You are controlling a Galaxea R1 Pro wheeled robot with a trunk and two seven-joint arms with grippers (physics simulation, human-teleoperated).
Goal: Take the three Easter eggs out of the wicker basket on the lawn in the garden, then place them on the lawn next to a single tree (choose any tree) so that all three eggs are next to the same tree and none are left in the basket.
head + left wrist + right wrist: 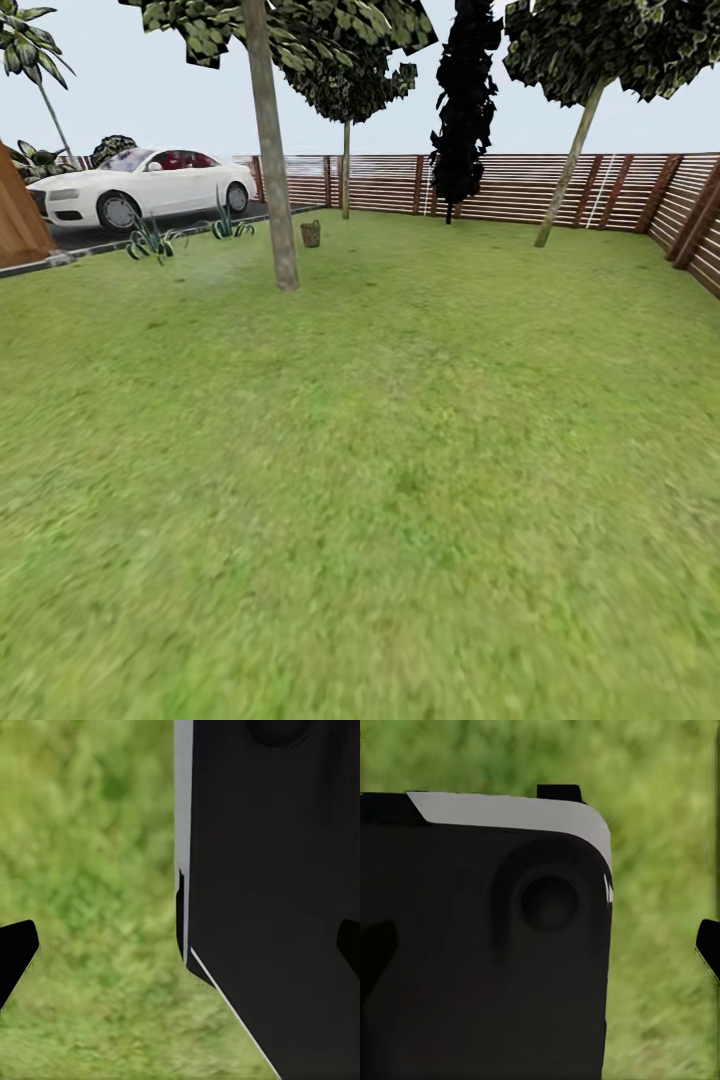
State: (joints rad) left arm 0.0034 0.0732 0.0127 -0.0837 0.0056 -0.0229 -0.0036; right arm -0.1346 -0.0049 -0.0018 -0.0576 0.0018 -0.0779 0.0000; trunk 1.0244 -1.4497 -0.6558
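Observation:
The lawn [400,450] spreads wide and green ahead of me in the head view. A pale, slightly leaning tree [273,160] stands on it at the middle left. Just beyond that trunk sits a small brown object [311,233] that looks like the wicker basket; it is too far off to tell any eggs. My left gripper [182,949] is open, its dark fingertips [15,954] wide apart over grass. My right gripper [542,949] is open too, with one fingertip [709,945] at the picture's edge.
A black panel of my own body [270,885] [480,945] lies between each pair of fingers. A slatted wooden fence [520,185] closes the lawn at the back and right. A white car [140,185] stands on the driveway at left, behind spiky plants [150,240]. Further trees [567,170] stand near the fence.

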